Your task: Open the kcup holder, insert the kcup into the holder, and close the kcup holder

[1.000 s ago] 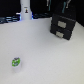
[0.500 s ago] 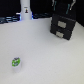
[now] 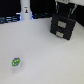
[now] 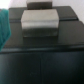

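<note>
The kcup holder (image 3: 62, 26) is a black boxy unit with two front panels, standing on the white table at the exterior view's upper right. It looks closed. The kcup (image 3: 16, 62), a small white pod with a green-and-white top, sits alone near the exterior view's lower left, far from the holder. My gripper (image 3: 65, 5) is a dark blurred shape just above the holder, and its fingers can be made out. The wrist view is filled by the holder's black top (image 4: 42, 47) and its two front panels, each of which carries a grey handle (image 4: 41, 22).
A white upright object (image 3: 25, 11) stands at the back, towards the exterior view's left, in front of a dark strip along the table's far edge. A teal shape (image 4: 4, 22) shows at the wrist view's border.
</note>
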You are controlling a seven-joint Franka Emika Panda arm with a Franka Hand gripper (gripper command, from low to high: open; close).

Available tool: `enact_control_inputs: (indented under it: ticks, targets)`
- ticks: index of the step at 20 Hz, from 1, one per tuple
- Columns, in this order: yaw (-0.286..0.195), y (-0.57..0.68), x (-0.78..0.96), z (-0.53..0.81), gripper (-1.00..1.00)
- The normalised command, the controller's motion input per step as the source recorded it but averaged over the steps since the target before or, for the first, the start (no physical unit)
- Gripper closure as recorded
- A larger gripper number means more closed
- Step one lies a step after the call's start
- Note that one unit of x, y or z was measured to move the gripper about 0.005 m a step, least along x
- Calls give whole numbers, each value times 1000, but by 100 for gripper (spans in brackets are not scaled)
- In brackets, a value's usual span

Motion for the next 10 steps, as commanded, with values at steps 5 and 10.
enact_control_inputs:
  ticks: [5,10]
  targets:
    - [-71,242,-138,-438,-100]
    - [-26,137,-246,-464,-100]
